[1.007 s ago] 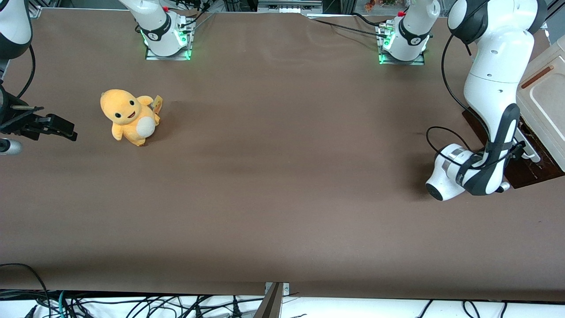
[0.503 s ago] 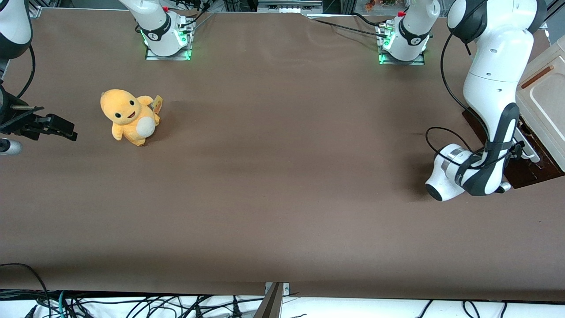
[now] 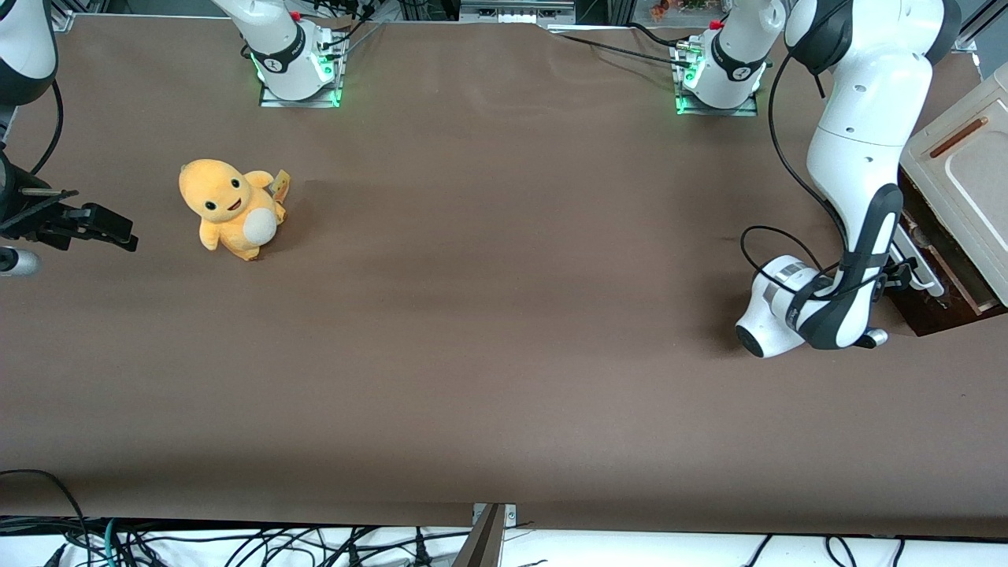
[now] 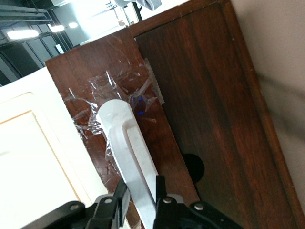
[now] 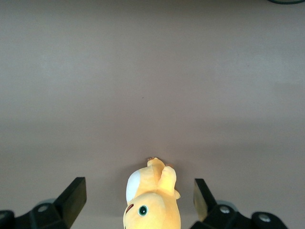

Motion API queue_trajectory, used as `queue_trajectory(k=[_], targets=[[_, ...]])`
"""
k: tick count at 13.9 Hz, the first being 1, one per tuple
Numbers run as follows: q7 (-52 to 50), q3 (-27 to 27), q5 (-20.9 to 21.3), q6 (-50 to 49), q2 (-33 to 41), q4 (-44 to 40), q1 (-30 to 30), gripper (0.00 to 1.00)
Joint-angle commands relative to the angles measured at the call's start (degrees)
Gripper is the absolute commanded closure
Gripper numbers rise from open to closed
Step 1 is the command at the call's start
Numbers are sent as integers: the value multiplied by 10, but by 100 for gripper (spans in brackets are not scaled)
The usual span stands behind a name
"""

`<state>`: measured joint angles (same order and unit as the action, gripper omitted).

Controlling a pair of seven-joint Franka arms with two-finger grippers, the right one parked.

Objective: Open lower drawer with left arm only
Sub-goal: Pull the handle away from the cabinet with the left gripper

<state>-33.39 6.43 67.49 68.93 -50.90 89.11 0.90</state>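
At the right edge of the front frame, the left arm [image 3: 854, 181] reaches the lower drawer [image 3: 941, 272]. Its claw [image 4: 141, 202] is clamped on the drawer's white bar handle [image 4: 127, 148], fingers [image 4: 161, 191] either side.

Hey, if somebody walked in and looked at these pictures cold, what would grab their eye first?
Probably the bright orange plush toy sitting alone on the brown table, toward the parked arm's end. Next, the large white jointed left arm bent down at the working end, its end effector shut on the white bar handle of the dark reddish-brown lower drawer.
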Motion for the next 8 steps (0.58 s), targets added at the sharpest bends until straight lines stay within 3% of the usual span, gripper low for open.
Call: queue_trajectory(k=[1, 8], targets=[[24, 4, -54, -21, -1, -20, -30, 78], [24, 4, -86, -26, -1, -27, -54, 78]])
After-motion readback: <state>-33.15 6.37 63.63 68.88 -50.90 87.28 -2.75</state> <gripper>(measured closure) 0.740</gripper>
